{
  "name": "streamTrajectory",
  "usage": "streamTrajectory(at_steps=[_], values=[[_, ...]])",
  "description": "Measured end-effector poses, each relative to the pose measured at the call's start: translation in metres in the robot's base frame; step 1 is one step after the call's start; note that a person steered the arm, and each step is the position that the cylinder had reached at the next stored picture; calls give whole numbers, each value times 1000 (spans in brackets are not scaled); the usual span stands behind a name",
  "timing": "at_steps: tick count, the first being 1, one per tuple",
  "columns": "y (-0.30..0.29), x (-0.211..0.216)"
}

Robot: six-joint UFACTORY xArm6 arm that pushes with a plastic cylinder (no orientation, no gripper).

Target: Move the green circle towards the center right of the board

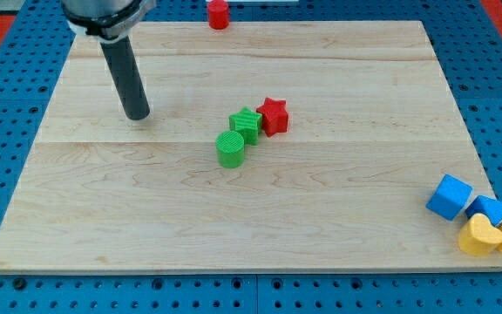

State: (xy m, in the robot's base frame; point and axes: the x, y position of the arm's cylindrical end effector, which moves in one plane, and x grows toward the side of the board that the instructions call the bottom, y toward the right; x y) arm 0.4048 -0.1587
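eight small blocks sit on or by the pale wooden board (338, 218), and the landmark is the ridged green circle block (230, 149) near the board's middle. touching it on its upper right is a green star block (247, 123), and just beyond that a red star block (273, 115). my tip (136, 114) rests on the wood well to the green circle's left and slightly above, apart from every block; there are no jaws here, only a plain rod, so nothing is gripped. far to the circle's lower right lie two blue blocks (449, 197) and two yellow ones (478, 235); a red block (219, 14) sits far above it. this looks like the approach step. next i should come directly left of the circle, then push right, steering clear of the green star.
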Motion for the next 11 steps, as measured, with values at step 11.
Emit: streamTrajectory(at_steps=[11], values=[[237,12]])
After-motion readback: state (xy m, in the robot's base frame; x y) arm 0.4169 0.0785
